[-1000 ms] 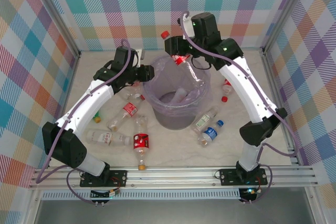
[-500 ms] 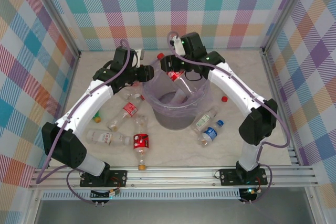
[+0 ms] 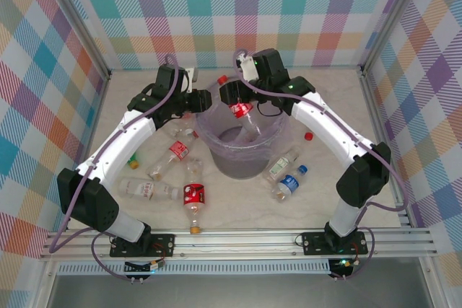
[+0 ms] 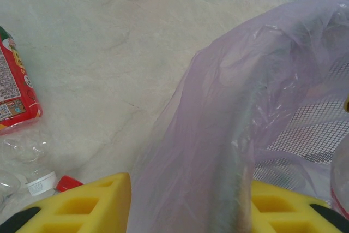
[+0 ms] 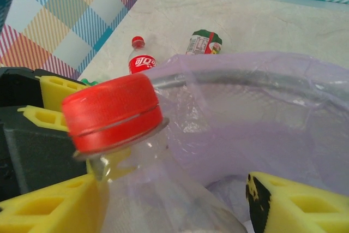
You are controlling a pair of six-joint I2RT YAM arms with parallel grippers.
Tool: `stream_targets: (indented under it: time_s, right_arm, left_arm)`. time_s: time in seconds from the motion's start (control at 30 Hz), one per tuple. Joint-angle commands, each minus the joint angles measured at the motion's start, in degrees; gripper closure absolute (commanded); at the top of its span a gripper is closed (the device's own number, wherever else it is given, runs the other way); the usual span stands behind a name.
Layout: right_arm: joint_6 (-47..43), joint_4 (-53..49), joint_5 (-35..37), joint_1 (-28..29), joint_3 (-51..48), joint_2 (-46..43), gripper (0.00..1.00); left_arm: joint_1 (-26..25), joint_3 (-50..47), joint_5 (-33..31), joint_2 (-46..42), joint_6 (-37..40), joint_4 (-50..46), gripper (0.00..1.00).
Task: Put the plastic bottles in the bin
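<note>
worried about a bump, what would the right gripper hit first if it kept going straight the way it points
Probably the lavender bag over the rim of the bin, just beyond the red-capped bottle it holds. The right gripper points across the bin's mouth toward that side, though depth is unclear.

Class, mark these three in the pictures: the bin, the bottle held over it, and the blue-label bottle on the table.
bin (image 3: 242, 167): top view, front wall.
held bottle (image 5: 112, 112): right wrist view, red cap.
blue-label bottle (image 3: 289, 183): top view, label.
</note>
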Motion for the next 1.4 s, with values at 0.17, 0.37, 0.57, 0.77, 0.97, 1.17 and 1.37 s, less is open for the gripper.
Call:
stream_targets:
  time_s: [0.17,0.37,0.57,0.77,0.97,1.17,1.37]
  right_arm:
    - [-2.49,-3.43,-1.58,0.18,5.00,-0.86,0.22]
    - [-2.49,-8.77,0.87,0.22,9.15,-3.32,0.20]
    - [-2.65,-15.77,8.46,-0.67,10.99,-8.60,0.20]
    - [0.22,-18.77,9.88,-9.96,4.33,-17.94,0.17]
    - [2.70,-23.23,9.85,-26.23,-4.20,-23.80,0.09]
    - [3.32,-22.21,6.00,-37.29,-9.87,-19.45,0.02]
    - [6.12,-15.98,6.50,-39.32,-11.30,-10.04,0.01]
  left_arm:
    - [0.46,-2.06,-1.46,0.42,0.37,-2.81,0.55]
    - [0.46,-2.02,-1.51,0.29,0.44,-2.81,0.55]
    - [0.46,-2.24,-2.52,0.55,0.52,-2.84,0.56]
    - [0.46,-2.15,-2.10,0.90,0.51,-2.72,0.56]
    - [0.46,-2.32,-3.01,0.32,0.75,-2.83,0.56]
    - [0.46,-2.37,-2.42,0.29,0.54,-2.81,0.56]
    - [0.46,-2.52,-3.12,-0.15,0.87,-2.88,0.56]
